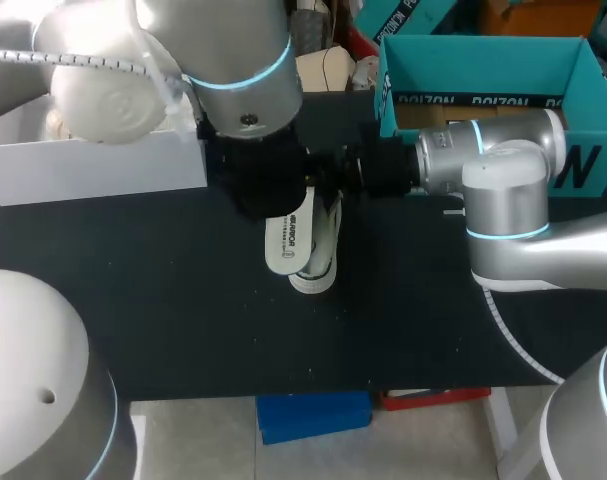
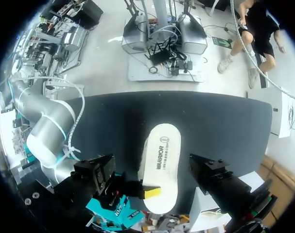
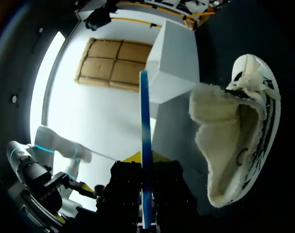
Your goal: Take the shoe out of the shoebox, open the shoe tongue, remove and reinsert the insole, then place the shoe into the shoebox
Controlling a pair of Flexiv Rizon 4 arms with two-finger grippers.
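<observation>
A white shoe [image 1: 323, 262] stands upright on the black table [image 1: 163, 310]; its fleecy lining [image 3: 225, 141] shows beside my right gripper in the right wrist view. The white printed insole [image 1: 286, 240] hangs over the shoe. My right gripper [image 3: 146, 213] is shut on one end of it, and its blue underside [image 3: 145, 145] shows edge-on between the fingers. One yellow fingertip [image 2: 151, 192] of that gripper pinches the insole [image 2: 162, 160] in the left wrist view. My left gripper [image 2: 154, 170] stands wide open above the insole, its black fingers [image 2: 96, 174] apart on either side without touching it.
The open teal shoebox [image 1: 483, 70] stands at the back right, behind my right arm [image 1: 503, 190]. A white box [image 1: 93, 165] sits at the back left, also the white box [image 3: 174, 73] ahead of the right gripper. The table's front half lies bare.
</observation>
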